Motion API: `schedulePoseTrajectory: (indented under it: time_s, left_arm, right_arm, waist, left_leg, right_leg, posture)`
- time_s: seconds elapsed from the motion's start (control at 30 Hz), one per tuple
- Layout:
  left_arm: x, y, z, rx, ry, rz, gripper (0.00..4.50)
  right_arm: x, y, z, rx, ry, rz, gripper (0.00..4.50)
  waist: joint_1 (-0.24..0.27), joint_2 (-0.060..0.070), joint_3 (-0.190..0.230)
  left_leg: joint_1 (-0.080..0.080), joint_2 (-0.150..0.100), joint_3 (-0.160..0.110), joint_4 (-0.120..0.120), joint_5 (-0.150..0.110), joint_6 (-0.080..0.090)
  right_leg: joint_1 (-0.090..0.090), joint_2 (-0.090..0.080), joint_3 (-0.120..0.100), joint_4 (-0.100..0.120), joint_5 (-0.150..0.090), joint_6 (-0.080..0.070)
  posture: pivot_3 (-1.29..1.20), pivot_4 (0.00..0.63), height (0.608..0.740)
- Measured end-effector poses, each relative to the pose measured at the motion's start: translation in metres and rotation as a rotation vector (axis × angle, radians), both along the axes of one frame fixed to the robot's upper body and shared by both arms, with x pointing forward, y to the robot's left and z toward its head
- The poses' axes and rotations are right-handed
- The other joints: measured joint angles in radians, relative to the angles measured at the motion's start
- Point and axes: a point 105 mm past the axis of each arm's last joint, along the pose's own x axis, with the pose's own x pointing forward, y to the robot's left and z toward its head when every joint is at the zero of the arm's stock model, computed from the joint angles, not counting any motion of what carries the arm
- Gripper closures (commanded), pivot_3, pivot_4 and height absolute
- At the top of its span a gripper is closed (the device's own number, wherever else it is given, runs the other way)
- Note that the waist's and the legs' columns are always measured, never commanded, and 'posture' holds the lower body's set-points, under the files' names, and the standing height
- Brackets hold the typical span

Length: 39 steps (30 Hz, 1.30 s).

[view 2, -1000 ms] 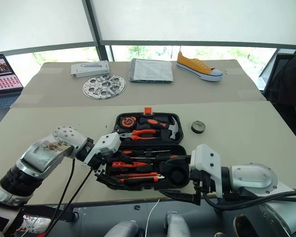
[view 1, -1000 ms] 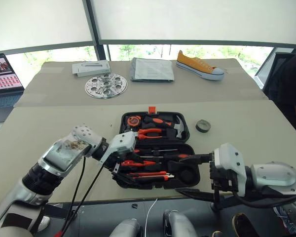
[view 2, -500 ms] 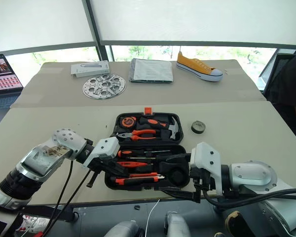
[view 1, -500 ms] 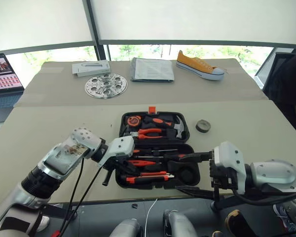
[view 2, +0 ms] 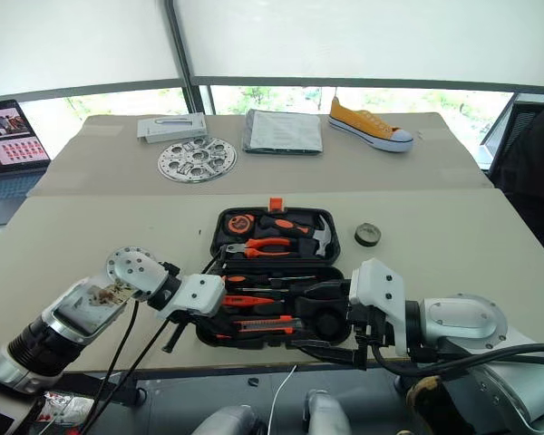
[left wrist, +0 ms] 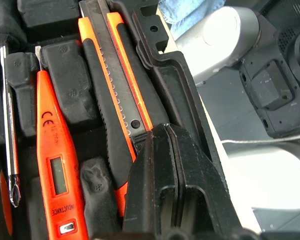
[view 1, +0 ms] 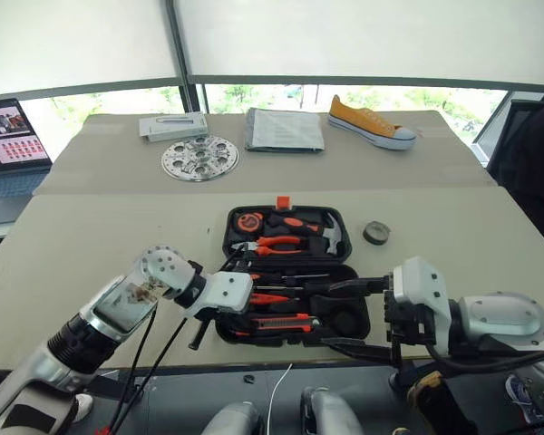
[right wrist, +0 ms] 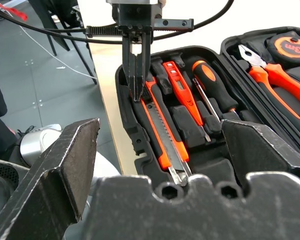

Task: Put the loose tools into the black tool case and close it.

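Note:
The black tool case [view 1: 227, 237] lies open in the middle of the table. Its near half holds the orange-and-black utility knife [right wrist: 162, 132], the small all-orange screwdriver [right wrist: 179, 91] and an orange-and-black-handled screwdriver [right wrist: 212, 84]. My left gripper [right wrist: 137, 94] is shut on nothing, its tip just above the knife's end at the case's near-left rim [left wrist: 155, 37]. My right gripper [view 1: 352, 315] stands open at the case's near-right end, empty. The small dark tape roll [view 1: 375, 233] lies loose on the table to the right of the case.
The case's far half carries pliers [view 1: 274, 243], a hammer [view 1: 330, 236] and a round tape measure [view 1: 247, 221]. Farther back lie a perforated metal disc [view 1: 199, 158], a white box [view 1: 172, 126], papers [view 1: 284, 129] and a yellow sneaker [view 1: 372, 122]. A laptop [view 1: 9, 136] stands far left.
My left gripper has gone from open to shut and has sunk a little toward the case's near-left corner. The right arm has kept still.

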Motion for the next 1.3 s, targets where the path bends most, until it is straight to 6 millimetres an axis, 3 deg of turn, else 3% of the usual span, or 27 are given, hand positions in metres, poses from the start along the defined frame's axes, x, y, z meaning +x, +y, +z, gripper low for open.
schedulePoseTrajectory:
  time_s: [0.1,0.2,0.4,0.57,0.8,0.97,1.3]
  left_arm:
    - [0.0,0.01,0.004,-0.05,0.081,0.08,3.4]
    - [0.002,0.03,0.023,-0.127,0.106,0.158,2.2]
    - [0.005,0.066,0.064,-0.344,0.076,0.324,0.08]
    - [0.014,0.084,0.086,-0.43,-0.005,0.44,0.08]
    - [0.018,0.083,0.105,-0.482,0.013,0.467,0.08]
    - [0.014,0.074,0.122,-0.487,0.005,0.413,0.08]
    - [0.014,0.05,0.135,-0.509,-0.032,0.343,0.08]
  right_arm:
    - [-0.001,-0.003,-0.004,-0.002,0.02,-0.016,0.0]
    - [0.001,-0.014,-0.005,-0.015,0.03,-0.07,0.0]
    - [0.012,-0.062,-0.001,-0.031,0.046,-0.262,0.0]
    - [0.025,-0.106,0.0,-0.055,0.062,-0.406,0.0]
    - [0.059,-0.13,0.011,-0.079,-0.027,-0.455,0.0]
    - [0.102,-0.117,0.01,-0.118,-0.066,-0.404,0.0]
    - [0.167,-0.101,-0.022,-0.216,-0.035,-0.446,0.0]
  waist:
    - [-0.004,0.0,0.0]
    - [-0.008,0.0,0.001]
    - [-0.01,0.0,0.001]
    - [-0.008,0.0,0.001]
    - [-0.019,0.0,0.001]
    - [-0.031,0.0,0.001]
    - [-0.03,0.0,0.002]
  left_leg:
    - [-0.001,0.001,0.0,0.0,0.003,0.006]
    - [-0.002,0.001,0.0,-0.001,0.004,0.006]
    - [-0.001,0.0,0.0,-0.001,0.0,-0.001]
    - [0.0,0.0,0.001,-0.001,-0.001,-0.001]
    - [0.0,0.0,0.001,-0.001,-0.001,-0.001]
    - [-0.001,0.001,0.001,-0.001,0.0,-0.001]
    - [-0.003,0.0,0.001,0.0,0.0,-0.001]
  right_leg:
    - [-0.002,0.001,0.0,0.001,0.0,0.0]
    - [-0.004,0.002,0.0,0.001,0.0,-0.001]
    - [-0.002,0.001,-0.001,0.0,0.0,-0.001]
    - [-0.002,0.001,0.0,0.0,0.0,-0.001]
    - [-0.002,0.001,0.0,0.0,0.0,-0.001]
    - [-0.003,0.0,0.0,0.0,0.0,-0.002]
    - [-0.004,0.0,-0.001,0.0,0.001,-0.002]
  posture:
    - [0.0,0.15,0.74]
    - [0.0,0.15,0.74]
    - [0.0,0.15,0.74]
    - [0.0,0.15,0.74]
    - [0.0,0.15,0.74]
    - [0.0,0.15,0.74]
    - [0.0,0.15,0.74]
